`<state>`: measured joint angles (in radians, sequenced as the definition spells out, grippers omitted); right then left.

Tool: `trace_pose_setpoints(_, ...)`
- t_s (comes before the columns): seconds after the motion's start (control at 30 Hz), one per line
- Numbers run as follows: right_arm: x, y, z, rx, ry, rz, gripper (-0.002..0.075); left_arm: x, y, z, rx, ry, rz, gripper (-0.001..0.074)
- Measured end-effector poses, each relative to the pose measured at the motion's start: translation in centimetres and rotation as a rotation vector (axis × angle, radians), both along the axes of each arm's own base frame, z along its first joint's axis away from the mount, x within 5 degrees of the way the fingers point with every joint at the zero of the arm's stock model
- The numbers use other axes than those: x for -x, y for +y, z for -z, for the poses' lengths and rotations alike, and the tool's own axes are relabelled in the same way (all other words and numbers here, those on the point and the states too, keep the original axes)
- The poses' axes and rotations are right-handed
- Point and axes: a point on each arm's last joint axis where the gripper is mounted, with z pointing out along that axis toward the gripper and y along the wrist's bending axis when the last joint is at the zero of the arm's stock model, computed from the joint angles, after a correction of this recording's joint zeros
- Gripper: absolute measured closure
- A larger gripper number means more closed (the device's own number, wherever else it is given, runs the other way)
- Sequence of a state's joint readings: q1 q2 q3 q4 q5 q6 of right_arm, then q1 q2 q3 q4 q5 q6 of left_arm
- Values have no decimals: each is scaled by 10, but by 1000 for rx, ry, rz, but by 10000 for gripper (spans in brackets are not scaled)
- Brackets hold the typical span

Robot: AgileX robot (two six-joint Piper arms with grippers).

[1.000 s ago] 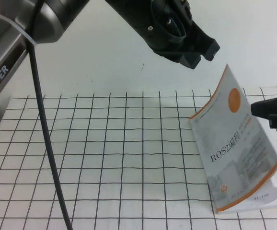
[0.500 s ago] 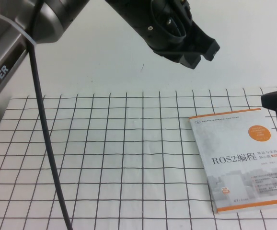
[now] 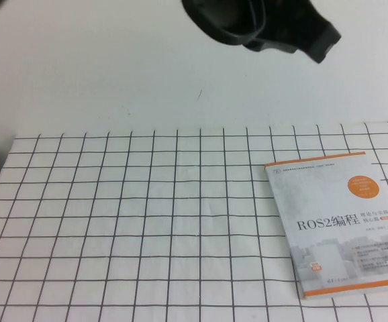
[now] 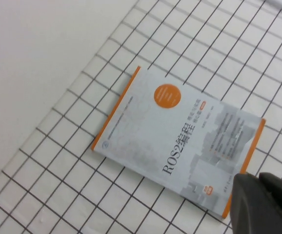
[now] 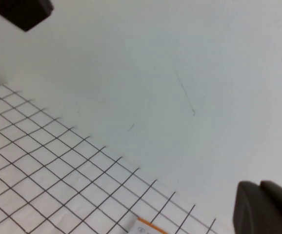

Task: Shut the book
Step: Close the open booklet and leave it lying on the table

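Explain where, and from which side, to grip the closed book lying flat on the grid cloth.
Probably the book's left long edge, coming low from the robot's left: it lies flat, cover up, with bare grid cloth beside that edge, so only an edge pinch suits. The left end effector hangs high above the far side; the right end effector shows only in its wrist view.

White table (image 3: pixel 113 80) spread with a black-gridded white cloth (image 3: pixel 147 221); at right, lying flat on it, closed book (image 3: pixel 338 225), cover up.
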<state>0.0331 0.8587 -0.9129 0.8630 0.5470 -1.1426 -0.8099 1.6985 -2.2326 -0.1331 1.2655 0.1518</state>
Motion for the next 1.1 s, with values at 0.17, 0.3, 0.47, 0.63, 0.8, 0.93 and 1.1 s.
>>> trace_pose_setpoints(0.17,63,-5,-18,42,-85,30,729,52,23,-28,31,-83,23,738)
trace_pose_setpoints(0.3,94,-11,-13,89,-38,76,729,79,48,-26,-2,-99,-24,738)
trace_pose_setpoints(0.47,117,-15,10,74,27,111,729,108,86,-1,-38,-40,-97,738)
trace_pose_setpoints(0.63,121,-15,57,65,135,115,729,128,113,62,-45,58,-148,738)
trace_pose_setpoints(0.8,113,-16,98,68,226,128,729,134,132,111,2,-48,-149,738)
trace_pose_setpoints(0.93,111,-16,110,73,263,131,729,135,139,132,-26,-103,-140,738)
trace_pose_setpoints(1.1,113,-15,115,83,305,115,729,139,143,133,-16,-86,-138,738)
